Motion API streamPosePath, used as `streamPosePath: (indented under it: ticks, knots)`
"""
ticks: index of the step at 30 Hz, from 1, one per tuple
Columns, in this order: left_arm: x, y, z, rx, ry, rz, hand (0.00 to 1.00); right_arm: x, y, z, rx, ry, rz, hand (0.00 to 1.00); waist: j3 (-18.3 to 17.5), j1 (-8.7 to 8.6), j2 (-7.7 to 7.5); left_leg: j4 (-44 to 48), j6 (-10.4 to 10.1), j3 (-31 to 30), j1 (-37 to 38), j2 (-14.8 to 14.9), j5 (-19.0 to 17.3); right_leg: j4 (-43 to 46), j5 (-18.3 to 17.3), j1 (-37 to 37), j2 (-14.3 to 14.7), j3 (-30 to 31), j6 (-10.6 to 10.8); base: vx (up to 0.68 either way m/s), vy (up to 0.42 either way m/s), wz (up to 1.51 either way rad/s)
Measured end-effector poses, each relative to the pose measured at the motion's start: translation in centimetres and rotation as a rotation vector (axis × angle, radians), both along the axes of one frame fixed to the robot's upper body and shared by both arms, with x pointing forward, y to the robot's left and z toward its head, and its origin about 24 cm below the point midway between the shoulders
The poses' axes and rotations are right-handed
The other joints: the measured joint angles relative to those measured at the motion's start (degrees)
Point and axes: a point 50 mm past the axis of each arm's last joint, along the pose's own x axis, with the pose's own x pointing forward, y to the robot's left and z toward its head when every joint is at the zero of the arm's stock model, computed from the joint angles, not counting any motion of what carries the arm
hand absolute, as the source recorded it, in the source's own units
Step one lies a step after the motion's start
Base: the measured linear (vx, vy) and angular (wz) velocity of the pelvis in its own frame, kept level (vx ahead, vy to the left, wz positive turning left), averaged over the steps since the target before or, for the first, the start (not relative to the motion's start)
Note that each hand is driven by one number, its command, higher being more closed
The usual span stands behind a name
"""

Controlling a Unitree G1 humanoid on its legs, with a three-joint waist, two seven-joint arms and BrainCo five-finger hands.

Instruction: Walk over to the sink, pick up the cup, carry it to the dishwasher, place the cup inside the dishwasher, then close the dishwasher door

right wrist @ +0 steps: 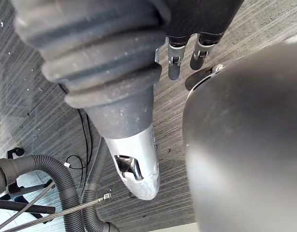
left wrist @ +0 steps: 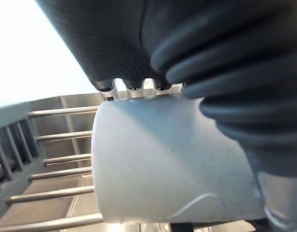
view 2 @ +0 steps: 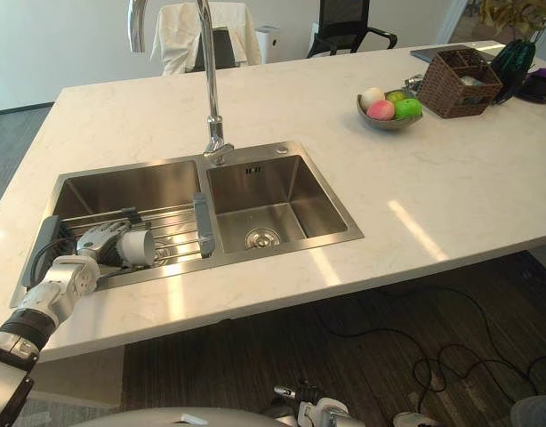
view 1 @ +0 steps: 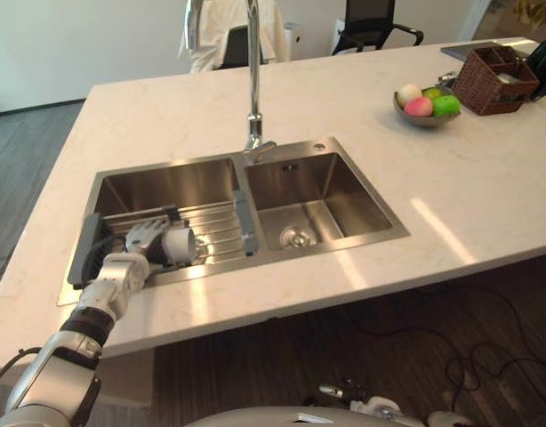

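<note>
White cup (view 1: 182, 246), left hand (view 1: 141, 250) fingers (view 1: 148, 233) curled round

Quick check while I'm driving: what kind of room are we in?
Likely an office kitchen: a double steel sink with a tall faucet set in a pale island counter, a fruit bowl on it, and an office chair behind.

No writing, label or number can be read anywhere.
</note>
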Motion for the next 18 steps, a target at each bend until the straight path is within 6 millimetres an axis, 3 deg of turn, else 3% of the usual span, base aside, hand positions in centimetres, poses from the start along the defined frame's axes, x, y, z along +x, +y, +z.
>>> streamPosePath:
  ticks: [8,18]
  knots:
    - [0.01,0.01,-0.32,-0.180,0.114,0.030,1.00,-0.22,-0.04,-0.03,0.010,0.003,0.038,0.00,-0.4,-0.22,0.12,0.0,-0.1,1.0,0.6,0.0,-0.3,0.0,0.0,0.0,0.0,1.0,0.0,-0.02,-0.009,-0.06]
    - [-0.33,0.39,-0.88,-0.217,0.161,0.039,1.00,-0.66,-0.41,-0.07,0.004,0.011,0.038,0.00,-1.2,-0.64,0.79,0.0,-0.1,1.5,0.9,-0.1,-0.8,0.0,-0.1,0.0,0.0,1.5,0.1,0.00,-0.001,-0.02]
